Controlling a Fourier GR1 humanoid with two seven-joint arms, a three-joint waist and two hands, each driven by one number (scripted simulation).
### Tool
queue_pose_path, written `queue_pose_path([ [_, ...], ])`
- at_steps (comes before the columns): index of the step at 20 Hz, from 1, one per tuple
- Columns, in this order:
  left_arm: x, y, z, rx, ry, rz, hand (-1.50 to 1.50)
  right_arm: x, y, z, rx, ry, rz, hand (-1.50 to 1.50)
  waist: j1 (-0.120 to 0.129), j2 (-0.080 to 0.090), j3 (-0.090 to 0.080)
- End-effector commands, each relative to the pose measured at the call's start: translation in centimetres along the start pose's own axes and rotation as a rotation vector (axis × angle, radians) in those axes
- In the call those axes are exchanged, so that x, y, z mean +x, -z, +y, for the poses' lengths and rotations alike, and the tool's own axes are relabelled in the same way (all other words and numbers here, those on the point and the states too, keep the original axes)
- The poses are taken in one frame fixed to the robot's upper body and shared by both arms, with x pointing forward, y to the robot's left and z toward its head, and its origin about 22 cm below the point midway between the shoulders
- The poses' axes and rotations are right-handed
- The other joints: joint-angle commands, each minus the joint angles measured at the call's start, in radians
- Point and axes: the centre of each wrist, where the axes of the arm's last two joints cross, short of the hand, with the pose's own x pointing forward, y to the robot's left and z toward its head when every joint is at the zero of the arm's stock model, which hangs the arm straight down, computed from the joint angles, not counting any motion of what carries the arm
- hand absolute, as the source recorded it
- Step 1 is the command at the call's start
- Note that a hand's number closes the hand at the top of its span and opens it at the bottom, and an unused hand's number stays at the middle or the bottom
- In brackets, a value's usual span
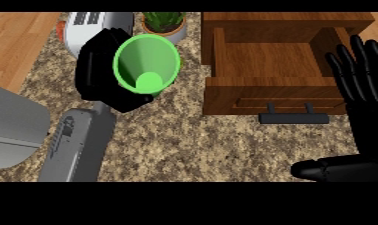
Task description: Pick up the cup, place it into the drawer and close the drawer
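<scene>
- Your counter (pixel 221 144) is speckled granite, with wood flooring (pixel 22 44) at its left.
- You can read no writing anywhere.
- Your left hand (pixel 100 76) has its fingers curled round the green cup (pixel 146 64), held upright, left of the open wooden drawer (pixel 269 61).
- Your right hand (pixel 358 81) rests at the view's right edge, fingers straight and apart.

Even, moderately bright light, soft shadow under the drawer (pixel 275 69) handle (pixel 294 118), no glare.

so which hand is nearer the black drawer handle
Right. The right hand rests open beside the black drawer handle; the left hand, curled round the green cup, is far across the counter.
</scene>
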Motion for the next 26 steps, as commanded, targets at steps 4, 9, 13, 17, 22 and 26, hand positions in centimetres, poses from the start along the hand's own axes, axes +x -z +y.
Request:
queue_pose_path([
  [4, 3.8, 5.1, -5.4, -0.029, 0.034, -0.003, 1.5, -0.7, 0.8, -0.2, 0.005, -0.005, -0.003, -1.5, 0.0, 0.0, 0.0],
  [9, 3.1, 8.2, -5.7, -0.045, 0.086, 0.005, 1.5, -0.6, 0.4, 0.1, 0.018, -0.009, 0.01, -1.5, -0.005, 0.002, 0.0],
  [13, 2.8, 9.6, -8.9, -0.068, 0.101, 0.031, 1.5, -0.9, 0.8, -0.6, 0.006, 0.014, 0.024, -1.5, -0.007, 0.002, 0.0],
  [17, 1.8, 11.1, -11.1, -0.079, 0.15, 0.08, 1.5, -1.3, 0.0, -0.8, 0.01, -0.012, 0.012, -1.5, -0.016, 0.004, 0.0],
  [22, -0.7, 11.8, -12.0, -0.059, 0.189, 0.103, 1.5, -1.4, 0.3, 0.7, 0.029, -0.004, 0.015, -1.5, -0.024, 0.007, 0.0],
  [26, -1.7, 12.8, -12.7, -0.053, 0.189, 0.131, 1.5, 1.0, 1.0, -0.1, 0.028, 0.008, 0.011, -1.5, -0.032, 0.008, 0.0],
])
